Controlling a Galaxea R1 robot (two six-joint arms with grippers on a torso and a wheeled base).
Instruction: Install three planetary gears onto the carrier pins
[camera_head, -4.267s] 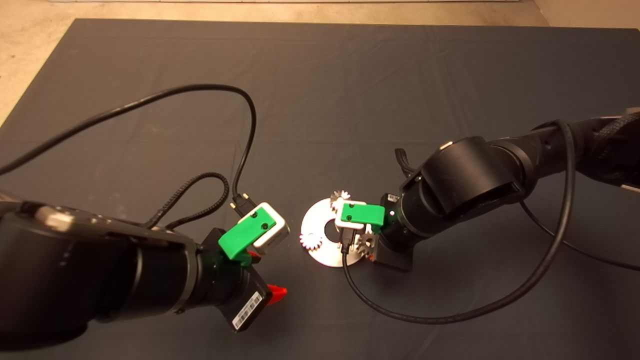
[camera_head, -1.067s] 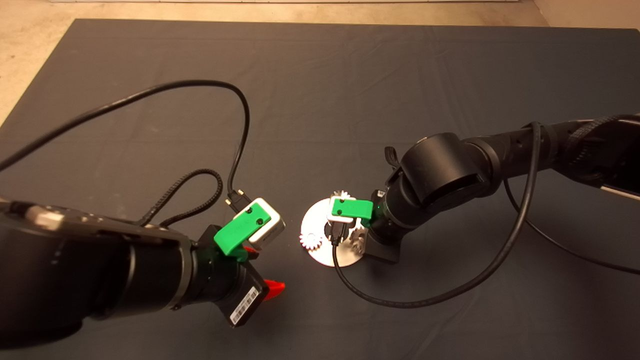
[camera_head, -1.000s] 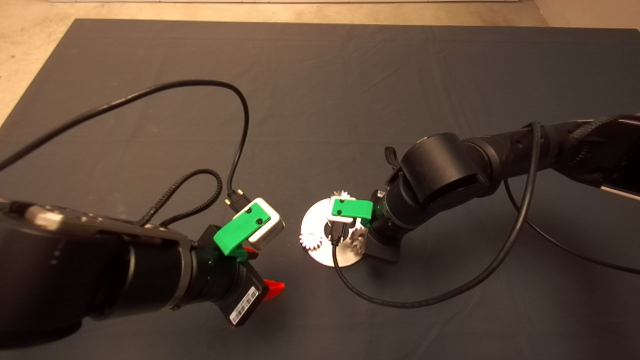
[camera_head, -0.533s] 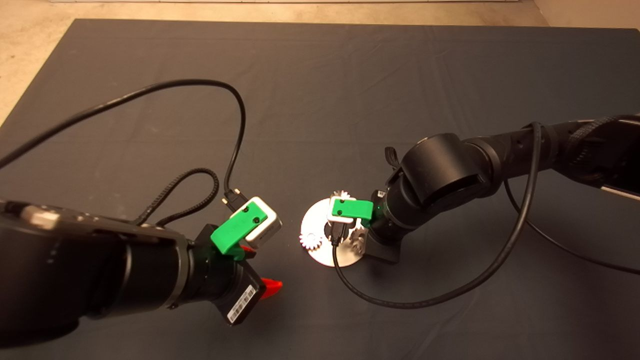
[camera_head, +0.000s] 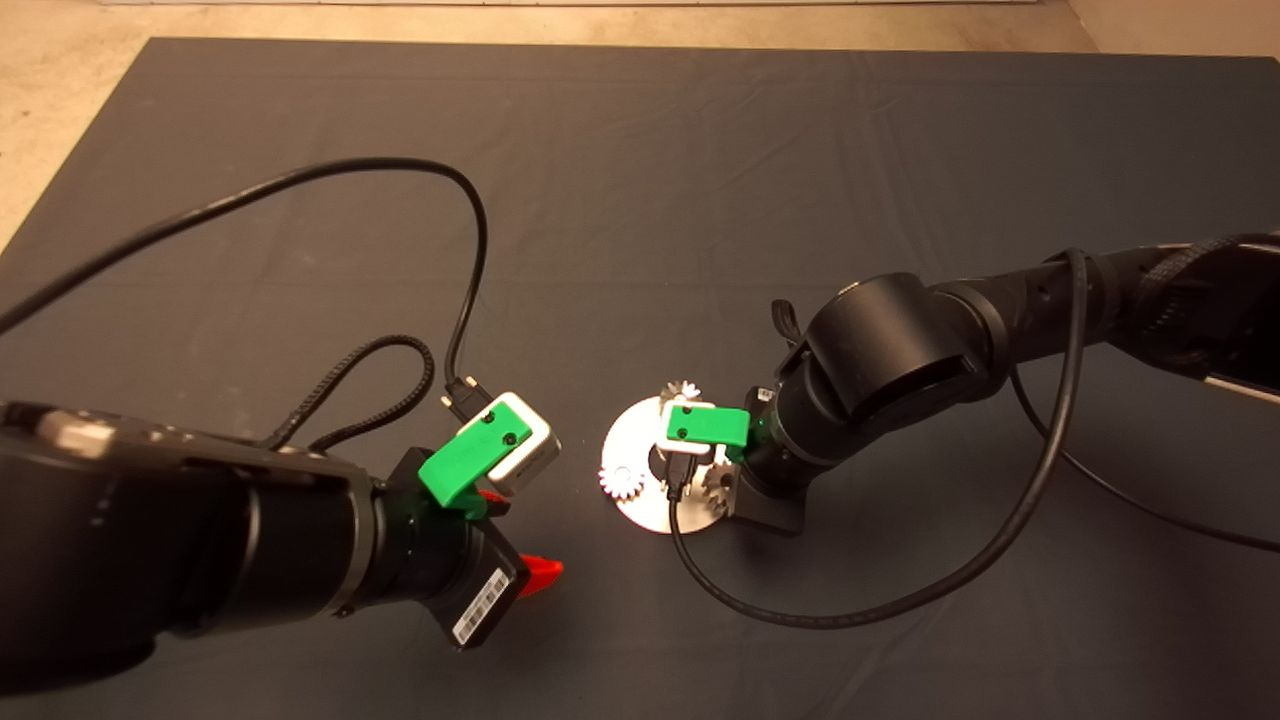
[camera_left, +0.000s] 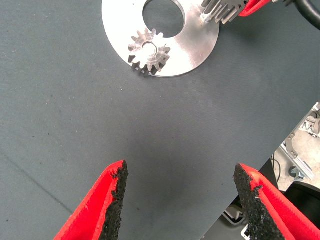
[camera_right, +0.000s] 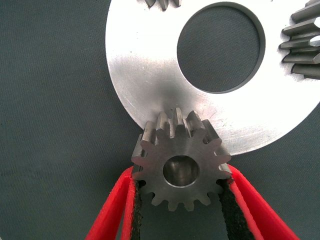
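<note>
Right pincer, clamped on one planetary gear: the gear sat between the two black pads, teeth pressed against both, its centre hole facing the wrist camera. Just beyond the fingertips lay the round silver plate with its large centre hole; the held gear overlapped the plate's near rim. Whether the gear was seated on a carrier pin could not be told, since no pin showed beneath it.

Left pincer, fingers partly open and holding nothing, hung over bare dark mat. Well ahead of its fingertips lay the same plate, carrying a second gear flat on the rim nearest this pincer, a bright pin end visible in its centre hole. Farther on, the gear held by the right pincer appeared at the plate's far edge beside a red fingertip.

The head view alone showed both arms together on the desk: the left pincer stood apart from the plate, the right pincer at the plate's opposite edge. It also showed a third gear on the plate's far rim, mostly outside both wrist views. Only the right wrist view showed pad contact on the gear; only the left wrist view showed the pin inside the second gear.
</note>
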